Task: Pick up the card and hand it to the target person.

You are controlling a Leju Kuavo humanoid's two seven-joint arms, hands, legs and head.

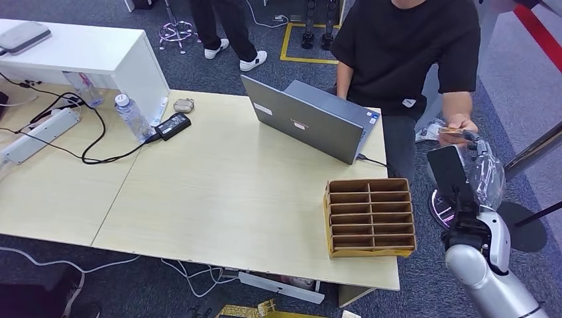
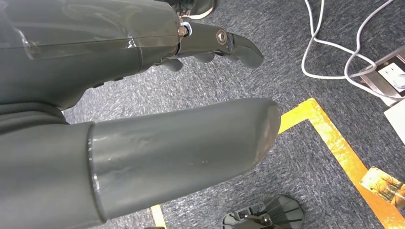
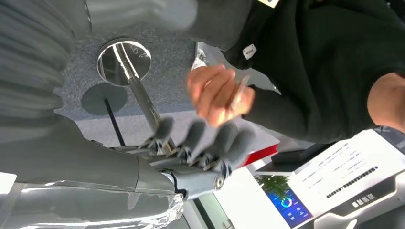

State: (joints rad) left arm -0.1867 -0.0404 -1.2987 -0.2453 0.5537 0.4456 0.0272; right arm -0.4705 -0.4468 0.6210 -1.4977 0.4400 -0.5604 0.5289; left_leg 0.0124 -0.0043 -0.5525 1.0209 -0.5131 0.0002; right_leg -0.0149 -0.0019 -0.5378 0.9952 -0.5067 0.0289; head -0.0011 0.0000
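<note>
**Handover point: card at the person's fingers, just beyond the right hand**

1. Right hand (image 1: pixel 478 173): sits at the right of the head view, raised off the table edge on the silver arm, wrapped in clear film. In the right wrist view its fingers (image 3: pixel 200 138) extend side by side, slightly curled, with nothing between them; the thumb is not clearly visible.
2. Card (image 1: pixel 452 132): lies just above the right hand in the frame, pinched in the person's hand (image 1: pixel 462 128). Its long axis runs roughly level across the frame. In the right wrist view it shows edge-on and blurred, near the fingertips; contact cannot be determined.
3. Judgement: the card appears to be with the person; the transfer looks complete or nearly so.
4. Left hand (image 2: pixel 210 45): hangs over carpet, fingers nearly straight, holding nothing.
</note>
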